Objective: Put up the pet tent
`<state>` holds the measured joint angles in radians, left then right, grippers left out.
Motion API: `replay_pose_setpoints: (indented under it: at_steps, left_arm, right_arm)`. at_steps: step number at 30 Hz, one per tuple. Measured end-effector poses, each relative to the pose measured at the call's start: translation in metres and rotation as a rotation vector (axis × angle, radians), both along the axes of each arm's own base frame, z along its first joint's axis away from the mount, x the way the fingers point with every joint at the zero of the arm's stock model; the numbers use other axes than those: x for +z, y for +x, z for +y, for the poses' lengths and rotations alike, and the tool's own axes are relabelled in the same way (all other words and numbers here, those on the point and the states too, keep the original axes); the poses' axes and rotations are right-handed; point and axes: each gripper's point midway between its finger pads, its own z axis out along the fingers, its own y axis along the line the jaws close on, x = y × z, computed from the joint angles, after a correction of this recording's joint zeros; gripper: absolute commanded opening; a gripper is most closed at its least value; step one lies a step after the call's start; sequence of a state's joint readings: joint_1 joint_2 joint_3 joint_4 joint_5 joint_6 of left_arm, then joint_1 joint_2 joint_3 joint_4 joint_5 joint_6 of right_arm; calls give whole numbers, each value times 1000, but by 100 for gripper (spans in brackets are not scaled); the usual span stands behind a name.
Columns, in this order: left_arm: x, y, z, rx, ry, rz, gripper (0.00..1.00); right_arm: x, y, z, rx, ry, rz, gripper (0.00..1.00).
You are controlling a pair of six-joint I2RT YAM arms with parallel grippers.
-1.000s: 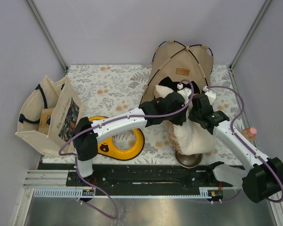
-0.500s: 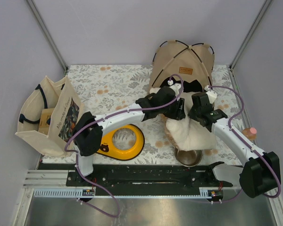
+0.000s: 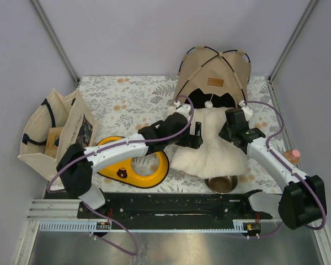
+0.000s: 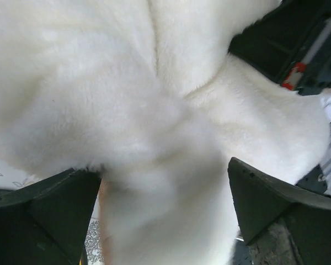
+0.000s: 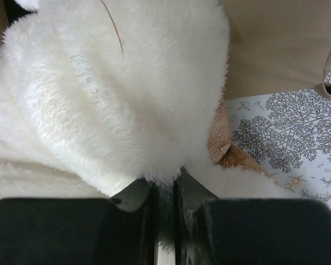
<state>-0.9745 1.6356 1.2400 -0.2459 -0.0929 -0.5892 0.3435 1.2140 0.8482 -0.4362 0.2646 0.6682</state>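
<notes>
The tan pet tent (image 3: 215, 69) stands upright at the back right, with black poles, a brown label patch (image 3: 215, 81) and a white pompom (image 3: 209, 103) hanging at its dark opening. A white fluffy cushion (image 3: 209, 150) lies spread in front of the opening. My left gripper (image 3: 195, 135) is over the cushion's left part, open; in the left wrist view its fingers (image 4: 44, 215) stand wide with cushion fur (image 4: 154, 110) between them. My right gripper (image 3: 227, 130) is shut on the cushion's right edge (image 5: 121, 99), beside the tent canvas (image 5: 276, 44).
A cream tote bag (image 3: 55, 132) stands at the left. A yellow ring-shaped thing (image 3: 138, 164) lies under the left arm. A metal bowl (image 3: 220, 185) sits at the cushion's near edge. A pink-capped bottle (image 3: 291, 155) stands at the right edge of the floral mat (image 3: 127, 99).
My left gripper opened and let go of the cushion, and the left arm swung left. The bunched cushion dropped and spread flat before the tent. My right gripper kept its hold.
</notes>
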Motion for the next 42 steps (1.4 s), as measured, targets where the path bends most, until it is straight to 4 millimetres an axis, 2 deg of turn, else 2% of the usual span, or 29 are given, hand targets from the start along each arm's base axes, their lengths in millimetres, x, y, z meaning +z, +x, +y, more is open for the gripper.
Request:
replay_pose_setpoints:
  at_steps: [7,9,11,15,19,24,25,27,28,30,31,34,38,42]
  left_arm:
    - [61,7,28,128,-97,-112,99]
    - [68,10,40,194,-115,-128,99]
    - [68,16,52,272,-117,-129,99]
    - [43,30,79,430,-90,-95,99]
    - [3,40,105,550,-30,-41,99]
    - [-36,43,118,599,4,10,98]
    - [-43,44,117,591,-5,21,93]
    - [-54,47,110,563,-41,42,74]
    - [-65,52,99,516,-84,69,52]
    - [-66,54,93,499,-103,77,21]
    - [-66,55,89,478,-110,80,2]
    - [-56,58,73,413,-133,77,0]
    - [-28,61,52,345,-165,32,0]
    - [-2,54,31,270,-176,-3,0]
  right_arm:
    - [-1,0,1,9,28,6,16]
    - [-2,-1,2,13,33,11,17]
    - [-4,-1,3,17,37,15,17]
    - [-4,-1,5,25,49,14,17]
    - [-4,-1,5,26,54,12,17]
    - [-4,0,5,29,62,14,17]
    - [-4,0,5,30,66,14,17]
    - [-4,0,5,32,71,14,11]
    - [-4,0,7,41,74,15,5]
    - [-4,0,7,46,75,14,0]
    - [-4,0,8,51,78,14,0]
    - [-3,0,11,71,83,11,0]
    - [1,-2,13,98,89,1,0]
    - [11,-5,14,122,101,-19,0]
